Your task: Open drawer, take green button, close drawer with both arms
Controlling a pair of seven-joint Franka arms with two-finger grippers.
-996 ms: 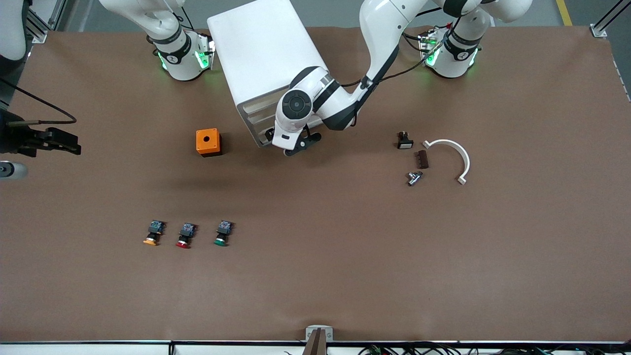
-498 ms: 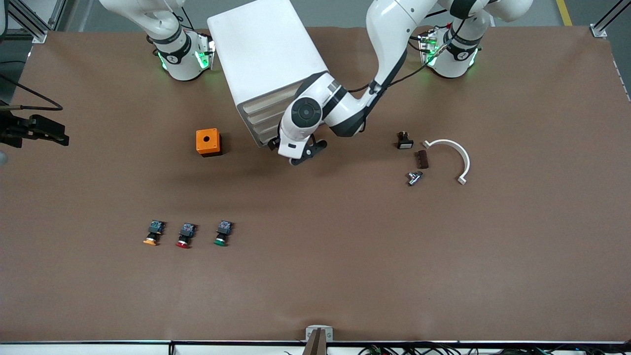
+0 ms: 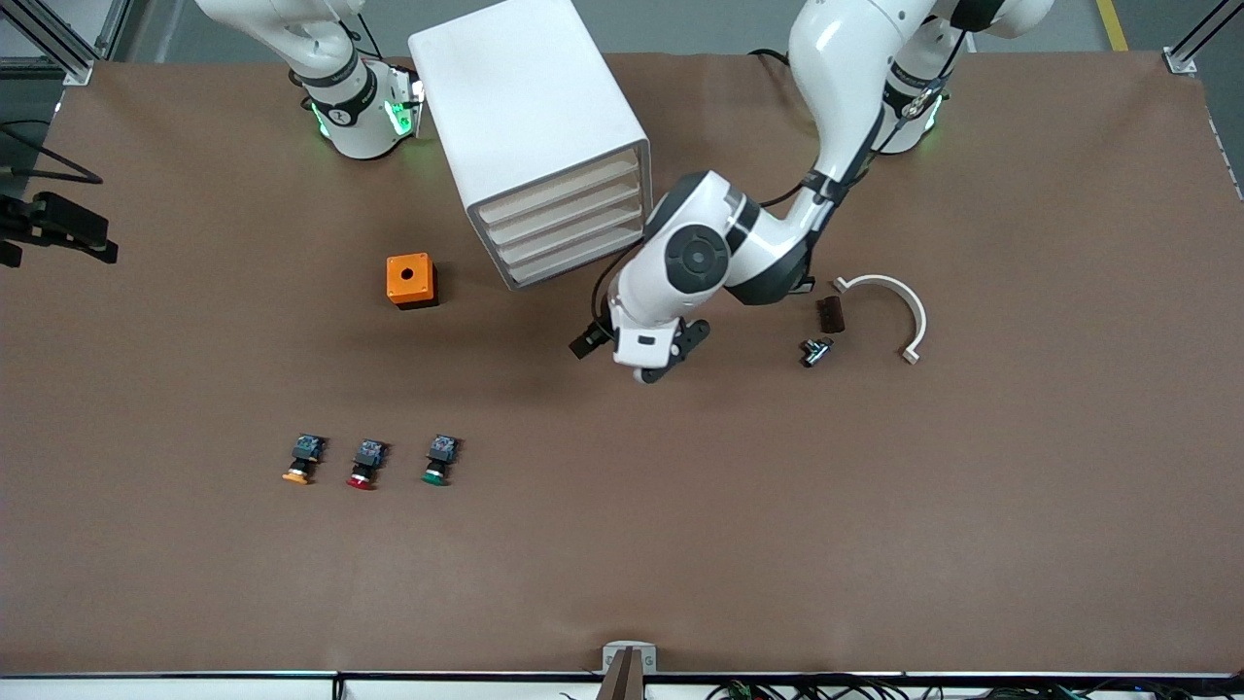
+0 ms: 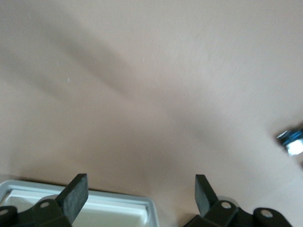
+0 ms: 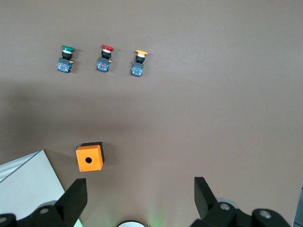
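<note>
1. Drawer point(image 3: 573, 226): third from the top in the white cabinet point(image 3: 525, 126); pushed in flush with the other three fronts.
2. Green button point(image 3: 438, 460): lying on the brown tabletop point(image 3: 875, 506), nearer the front camera than the cabinet, toward the right arm's end; also in the right wrist view point(image 5: 66, 58).
3. Red button point(image 3: 366, 464) and orange button point(image 3: 304, 459): in one row with the green button, the red one in the middle, each apart from the next.
4. Orange box point(image 3: 411, 281): round hole in its top, on the tabletop between the cabinet and the button row.
5. Left tool point(image 3: 632, 350): over bare tabletop in front of the cabinet, fingers point(image 4: 75, 195) spread wide, nothing between them.
6. Right tool point(image 5: 137, 201): raised at the right arm's end of the tabletop, fingers wide apart, holding nothing.
7. Curved white bracket point(image 3: 899, 306), brown block point(image 3: 831, 313), small metal part point(image 3: 814, 351): grouped toward the left arm's end.
</note>
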